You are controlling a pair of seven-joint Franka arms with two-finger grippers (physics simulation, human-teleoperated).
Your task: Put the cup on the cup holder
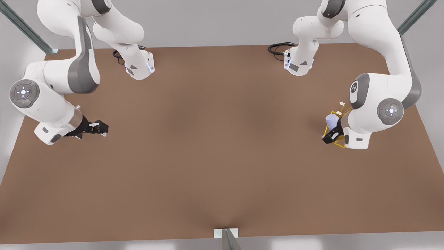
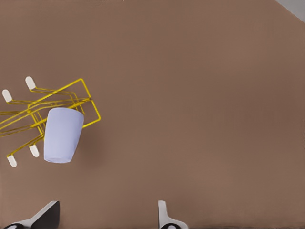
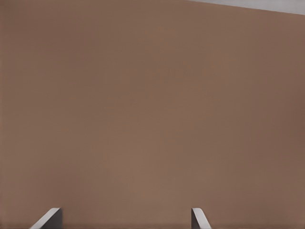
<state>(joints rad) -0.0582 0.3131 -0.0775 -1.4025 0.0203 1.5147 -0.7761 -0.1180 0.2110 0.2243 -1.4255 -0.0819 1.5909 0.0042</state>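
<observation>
The lavender-blue cup lies tilted against the yellow wire cup holder, among its white-tipped pegs. In the front view the cup and the cup holder stand at the front view's right, partly hidden behind an arm. My left gripper is open with nothing between its fingers, a short way off the cup. That left gripper hangs just in front of the rack. My right gripper waits open over bare table at the front view's left; the right wrist view shows its fingertips wide apart.
Both arm bases stand at the table's far edge, with black cables beside them. A metal post rises at the near edge. The brown table stretches between the arms.
</observation>
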